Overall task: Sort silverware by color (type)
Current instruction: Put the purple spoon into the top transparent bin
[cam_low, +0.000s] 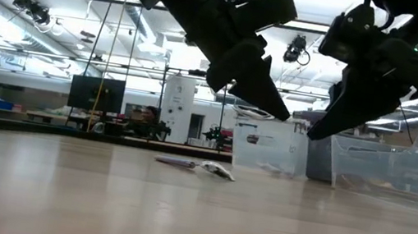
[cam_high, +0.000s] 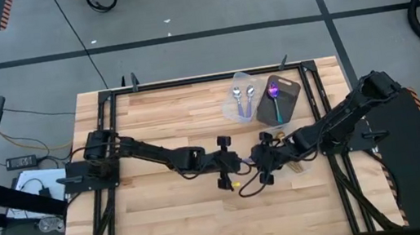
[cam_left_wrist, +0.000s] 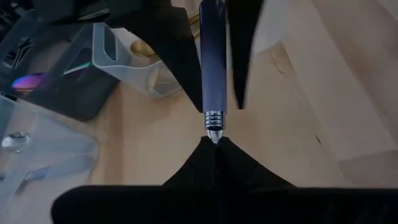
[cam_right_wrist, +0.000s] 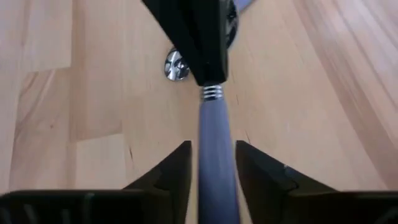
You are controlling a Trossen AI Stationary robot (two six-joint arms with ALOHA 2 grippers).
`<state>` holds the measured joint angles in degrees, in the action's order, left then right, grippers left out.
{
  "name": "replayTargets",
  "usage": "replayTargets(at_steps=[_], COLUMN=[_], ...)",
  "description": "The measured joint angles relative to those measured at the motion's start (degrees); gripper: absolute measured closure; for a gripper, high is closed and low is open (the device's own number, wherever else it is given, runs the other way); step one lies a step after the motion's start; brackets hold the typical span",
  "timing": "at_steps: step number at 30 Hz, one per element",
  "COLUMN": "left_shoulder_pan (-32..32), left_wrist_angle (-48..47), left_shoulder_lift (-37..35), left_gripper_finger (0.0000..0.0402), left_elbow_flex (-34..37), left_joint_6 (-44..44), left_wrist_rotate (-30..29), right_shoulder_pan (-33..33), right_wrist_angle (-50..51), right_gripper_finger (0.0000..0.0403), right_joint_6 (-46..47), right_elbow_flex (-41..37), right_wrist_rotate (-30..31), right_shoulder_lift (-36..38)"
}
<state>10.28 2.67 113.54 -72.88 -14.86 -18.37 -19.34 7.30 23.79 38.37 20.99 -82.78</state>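
Both grippers meet above the table's middle, tip to tip. Between them is a spoon with a lavender-blue handle [cam_right_wrist: 214, 155] and a silver ringed collar [cam_left_wrist: 213, 118]. My left gripper [cam_left_wrist: 214, 142] is shut on it. My right gripper [cam_right_wrist: 213, 163] is open, with a finger close on either side of the handle and narrow gaps showing. The spoon's bowl is hidden by the left fingers. In the low view the left gripper [cam_low: 271, 101] and the right gripper [cam_low: 326, 122] hang clear of the table. Another spoon [cam_low: 197, 166] lies flat on the wood. My left gripper pinches the spoon between its two fingers just past the silver ringed collar [cam_right_wrist: 212, 93], at the handle's inner end. The fingers slant down from the table's left and lie along the spoon. The spoon is lifted clear, with its handle pointing level toward the right gripper.
At the far right of the table are a clear tray [cam_high: 235, 107] holding silver spoons and a darker tray [cam_high: 288, 100] holding a purple-blue spoon [cam_high: 274, 93]. A clear container with a gold spoon [cam_left_wrist: 142, 48] stands close beside the right arm. Bare wood lies to the left and near side.
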Motion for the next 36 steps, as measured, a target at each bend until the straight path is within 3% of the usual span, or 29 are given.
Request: replayTargets(at_steps=[6, 9, 15, 20, 24, 32, 36], left_shoulder_pan=[-0.06, -0.01, 0.4, 0.66, 1.68, 2.84, 2.31], left_wrist_angle=[-0.08, -0.12, -5.3, -11.91, -6.43, -0.08, 0.07], left_shoulder_lift=[0.0, 0.0, -2.99, -6.86, -8.26, -9.36, -9.88], left_gripper_finger=[0.039, 0.038, 0.0316, 0.0269, 0.0262, 0.0261, 0.0261], left_elbow_flex=[-0.2, -0.21, -0.48, 0.48, 4.98, 14.01, 16.03], left_joint_6=[-1.85, -0.68, 2.31, 5.56, 6.9, 8.39, 3.7], left_wrist_rotate=[-0.07, -0.39, -8.24, -6.83, -2.79, -2.49, -2.53], right_shoulder_pan=[0.86, 1.22, 3.85, 7.56, 12.1, 23.48, 28.9], right_wrist_angle=[0.07, -0.01, 2.01, 6.15, 7.26, 4.6, 2.13], right_gripper_finger=[0.0349, 0.0349, 0.035, 0.035, 0.035, 0.0336, 0.0338], right_joint_6=[0.05, 0.32, 4.84, 9.96, 13.5, 17.28, 17.16], right_elbow_flex=[0.0, 0.0, 0.02, 0.1, 0.09, 0.11, 0.11], right_wrist_rotate=[-0.16, -0.63, -3.12, -2.51, -0.64, -1.09, -2.21], right_shoulder_lift=[0.0, 0.0, 0.64, 3.16, 5.53, 8.46, 8.66])
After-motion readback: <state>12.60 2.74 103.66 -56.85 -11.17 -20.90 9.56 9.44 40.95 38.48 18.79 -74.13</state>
